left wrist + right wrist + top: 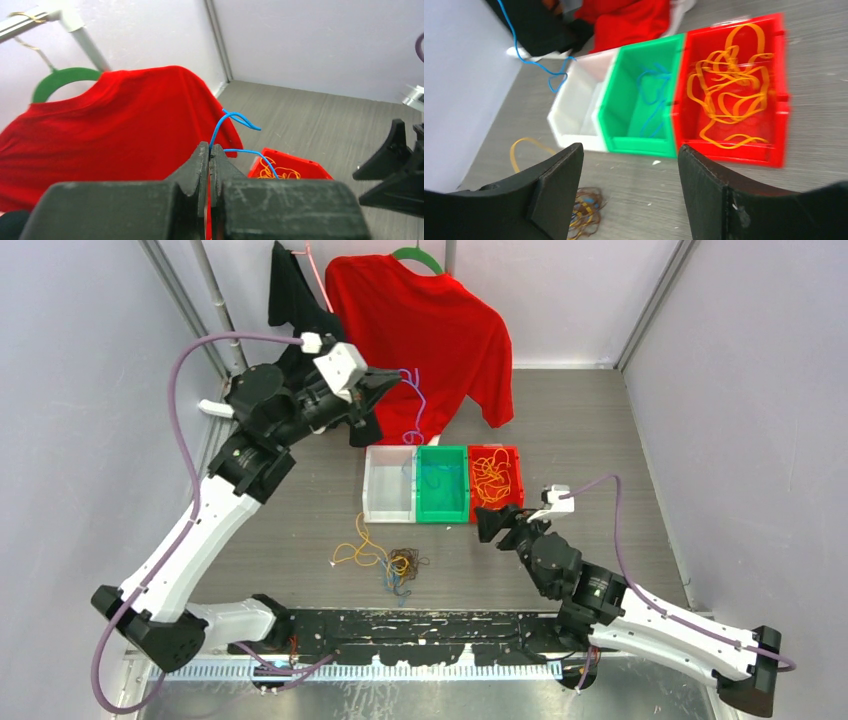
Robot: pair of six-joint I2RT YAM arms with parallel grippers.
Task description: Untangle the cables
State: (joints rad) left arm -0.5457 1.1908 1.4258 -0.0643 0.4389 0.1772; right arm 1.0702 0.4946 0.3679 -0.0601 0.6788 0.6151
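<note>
- We are clenching the left gripper [398, 378] on a single blue cable [416, 405], high in the upper middle of the overhead frame. Its loose tail is dangling toward the bins.
- The right gripper [629, 155] is standing released, grasping nothing, and hovering just below the red bin [497, 450], right of centre.
- The other cables are lying in a tangle [400, 565] at lower centre, with orange-yellow, blue and dark brown wound together. Orange ones are resting in the red bin and blue ones in the green bin [443, 518].
- We are judging the step in hand to be dropping this strand among the blue ones. The tail is hanging near the wall shared with the white bin [385, 510], so we should be shifting right and lowering until it coils inside before letting go.
- The red shirt [430, 330] is hanging close behind the left claw and could snag it.
- Bare table [600, 440] is lying open right of the bins. The right arm is crowding their near edge, so approaching from the far side looks safer.
</note>
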